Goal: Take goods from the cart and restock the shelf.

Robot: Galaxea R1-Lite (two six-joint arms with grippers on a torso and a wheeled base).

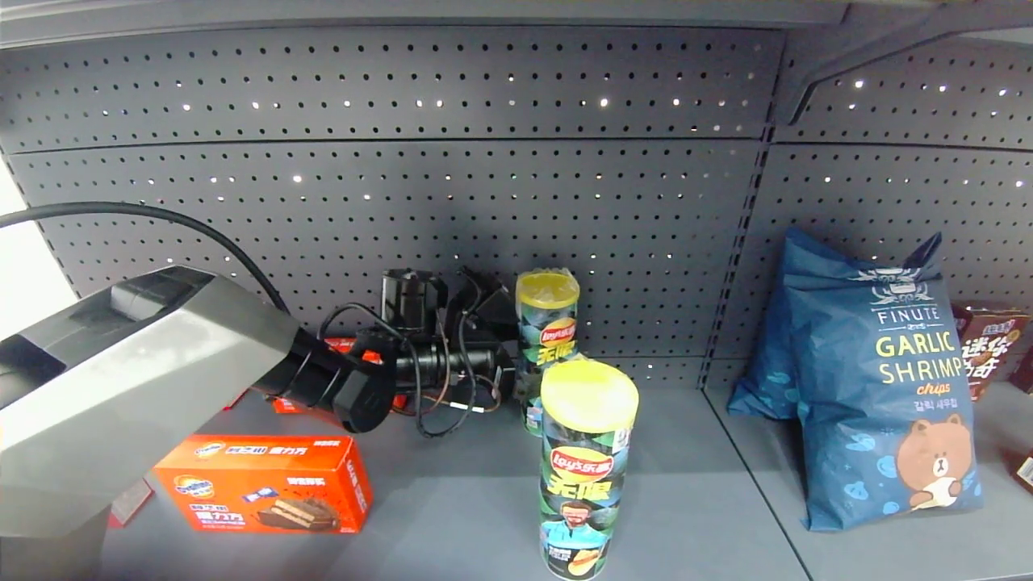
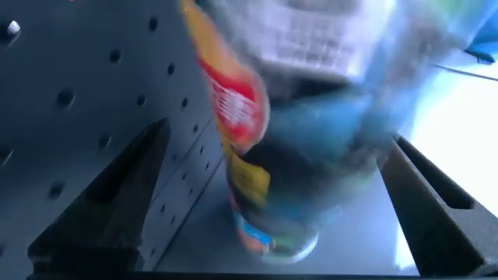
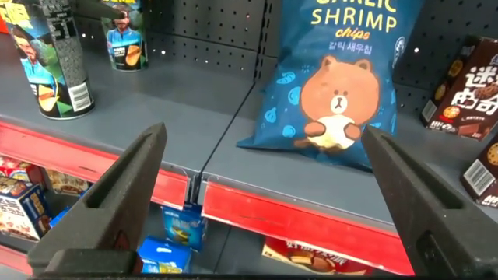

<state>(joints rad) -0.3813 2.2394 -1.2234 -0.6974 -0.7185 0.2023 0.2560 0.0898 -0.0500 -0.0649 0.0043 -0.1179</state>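
Note:
Two tall chip cans with yellow lids stand on the grey shelf (image 1: 452, 508). The rear can (image 1: 547, 331) is close to the perforated back panel, and the front can (image 1: 587, 468) stands nearer the shelf edge. My left gripper (image 1: 502, 339) is at the rear can. In the left wrist view that can (image 2: 288, 179) stands blurred on the shelf between the open fingers (image 2: 101, 210). My right gripper (image 3: 264, 136) hangs open and empty in front of the shelf, facing a blue shrimp chips bag (image 3: 334, 78). Both cans (image 3: 58, 62) show off to one side of it.
An orange biscuit box (image 1: 266, 492) lies left of the front can, with red packs behind my arm. The blue chips bag (image 1: 880, 379) leans in the right bay beside brown snack boxes (image 1: 989, 339). A red price rail (image 3: 257, 210) edges the shelf; more goods sit below.

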